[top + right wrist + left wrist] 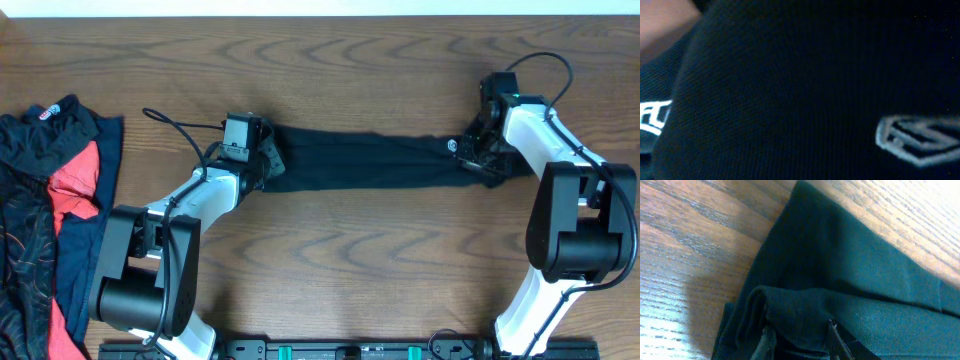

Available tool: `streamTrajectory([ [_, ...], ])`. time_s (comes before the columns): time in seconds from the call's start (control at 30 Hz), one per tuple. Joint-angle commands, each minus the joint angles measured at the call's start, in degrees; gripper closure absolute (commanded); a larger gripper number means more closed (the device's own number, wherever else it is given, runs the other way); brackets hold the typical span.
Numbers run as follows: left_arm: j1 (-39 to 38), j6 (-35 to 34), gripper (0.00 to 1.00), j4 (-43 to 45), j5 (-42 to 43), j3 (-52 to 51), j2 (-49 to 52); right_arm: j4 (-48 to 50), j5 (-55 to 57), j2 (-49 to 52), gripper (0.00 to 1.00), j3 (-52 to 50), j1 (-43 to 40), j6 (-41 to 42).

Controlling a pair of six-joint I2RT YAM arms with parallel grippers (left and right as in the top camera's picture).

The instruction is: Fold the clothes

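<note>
currently the black garment point(380, 160) lies as a long band across the middle of the table point(350, 60), between the left gripper point(265, 165), pinching a bunched end, and the right gripper point(478, 152), whose jaws are hidden by cloth, so its state cannot be told. a lengthwise fold looks done; next the two ends likely need bringing together evenly. a white angular emblem point(917, 142) and cut-off white letters point(651, 119) show, neither readable.

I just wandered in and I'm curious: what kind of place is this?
Probably a robotics lab or test bench, not a home: the left gripper and right gripper of two robot arms sit at either end of a black garment on a wood-grain table, with a pile of other clothes alongside.
</note>
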Motion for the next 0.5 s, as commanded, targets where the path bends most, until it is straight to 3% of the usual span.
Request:
streamTrajectory([
  [0.0,0.0,2.1,0.63,-3.1,-0.2,-0.5,1.7,-4.4,0.8,3.6,0.79,-4.3,-2.6,4.8],
  [0.27,0.0,2.4,0.65,-9.5,-0.1,-0.5,1.7,-6.1,0.8,3.6,0.78,-8.7,-4.4,5.7],
  [0.37,0.0,2.3,0.75,-14.3,0.0,-0.5,1.6,-6.1,0.9,3.6,0.77,-9.1,-4.4,5.7],
  [0.47,0.0,1.4,0.76,-18.3,0.0,-0.5,1.6,-5.9,0.8,3.6,0.75,-9.1,-4.4,5.7],
])
